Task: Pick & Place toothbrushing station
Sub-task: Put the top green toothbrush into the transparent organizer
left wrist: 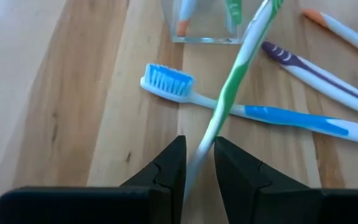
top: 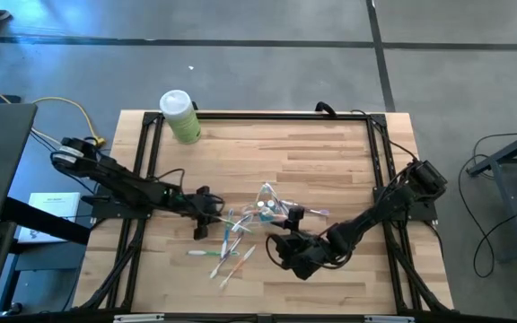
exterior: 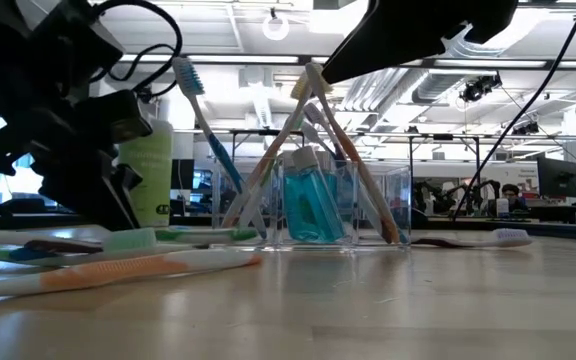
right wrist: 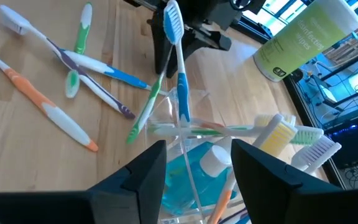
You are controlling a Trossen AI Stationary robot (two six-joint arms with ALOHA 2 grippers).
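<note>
- Wooden table [top: 330, 170] fills the overhead shot, black frame rails down both sides, and both arms are reaching in toward the middle.
- Left arm stretches low from the left edge, and the left gripper [top: 206, 213] sits just beside the pile, fingers pinched narrow around a green-and-white toothbrush [left wrist: 232, 81] whose far end is just outside the cup.
- Right arm comes in from the right rail, elbow bent, wrist angled down; the right gripper [top: 287, 244] hangs just short of the cup with its fingers partly open, holding nothing.
- Pale-green bottle [top: 180, 115] with a white cap stands at the table's far left corner, well apart from the action.
- Clear plastic cup [exterior: 343, 205] stands mid-table, a teal bottle [exterior: 313, 200] inside and several brushes leaning out of it.
- Loose toothbrushes [top: 227, 256] lie scattered flat just near of the cup, including a blue-and-white one [left wrist: 247, 109] and an orange-and-white one [right wrist: 45, 102].
</note>
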